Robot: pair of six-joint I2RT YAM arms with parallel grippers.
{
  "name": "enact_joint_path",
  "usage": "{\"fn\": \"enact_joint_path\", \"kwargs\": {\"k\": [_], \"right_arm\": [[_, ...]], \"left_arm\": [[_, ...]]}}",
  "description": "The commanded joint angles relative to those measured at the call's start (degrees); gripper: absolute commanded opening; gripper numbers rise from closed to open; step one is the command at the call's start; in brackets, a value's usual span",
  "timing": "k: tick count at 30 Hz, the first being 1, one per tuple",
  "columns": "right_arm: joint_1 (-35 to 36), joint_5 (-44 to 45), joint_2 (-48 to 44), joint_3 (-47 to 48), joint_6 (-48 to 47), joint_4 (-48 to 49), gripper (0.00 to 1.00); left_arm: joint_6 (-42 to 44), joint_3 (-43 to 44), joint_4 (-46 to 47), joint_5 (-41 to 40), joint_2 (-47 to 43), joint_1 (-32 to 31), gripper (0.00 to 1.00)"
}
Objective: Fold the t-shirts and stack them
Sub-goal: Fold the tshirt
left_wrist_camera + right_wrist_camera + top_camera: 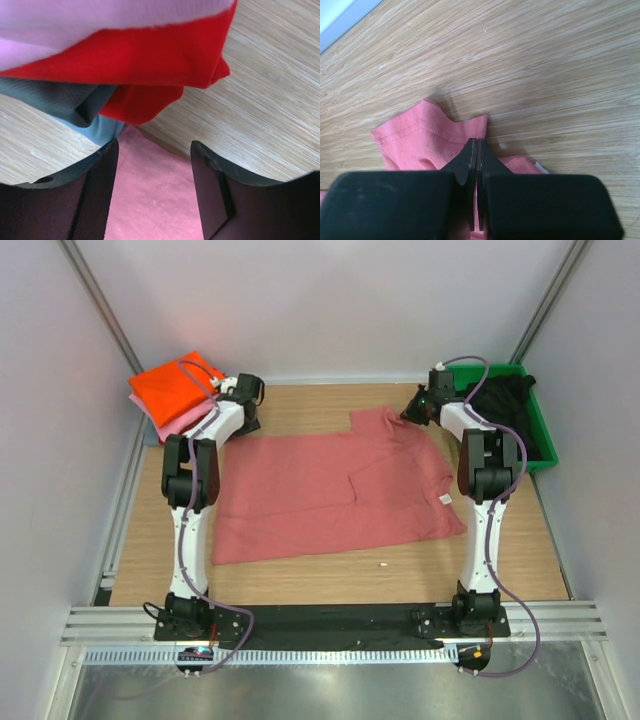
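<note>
— What sort of place is this?
— A robotics lab cell, not a home. Plain white panels [330,300] wall it in, framed by aluminium struts [97,295].
— And the bench?
— A wood-grain tabletop [320,400]. The left arm [190,490] and right arm [485,490] are bolted to a black base plate [330,618], with exposed purple cables [465,359] and a slotted cable duct [340,656] along the near edge.

Bright even light; blurred wrist close-ups.

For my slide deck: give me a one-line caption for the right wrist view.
Right pincer shut on a bunched edge of the salmon-red t-shirt on the wooden table.
</note>
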Motion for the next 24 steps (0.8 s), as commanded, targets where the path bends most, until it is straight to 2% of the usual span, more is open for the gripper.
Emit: {"fn": "enact_joint_path", "kwargs": {"k": [1,11,19,20,22,24], "right_arm": [[0.2,-0.7,-4.3,-0.1,0.4,2.1,0.02],[0.2,-0.8,-4.1,0.0,0.3,1.6,0.01],[-0.4,-0.7,-4.2,-0.4,0.0,1.5,0.01],[-0.5,-0.8,-4.2,-0.4,0.0,1.4,0.01],[-0.5,-0.7,-4.2,-0.5,0.0,1.4,0.01],[-0.6,-0.8,-4.3,-0.6,0.0,1.4,0.02]], "left_arm": [[0.2,2.2,0.0,-1.5,0.5,0.2,0.60],[-0.7,0.6,-0.4,-2.9,1.4,0.2,0.50],[-0.5,0.8,-0.7,-2.0,1.7,0.2,0.27],[-0.5,0.8,-0.8,-1.9,1.8,0.2,0.20],[-0.4,0.7,-0.8,-1.8,1.7,0.2,0.14],[-0.4,0.7,-0.7,-1.5,1.7,0.2,0.02]]}}
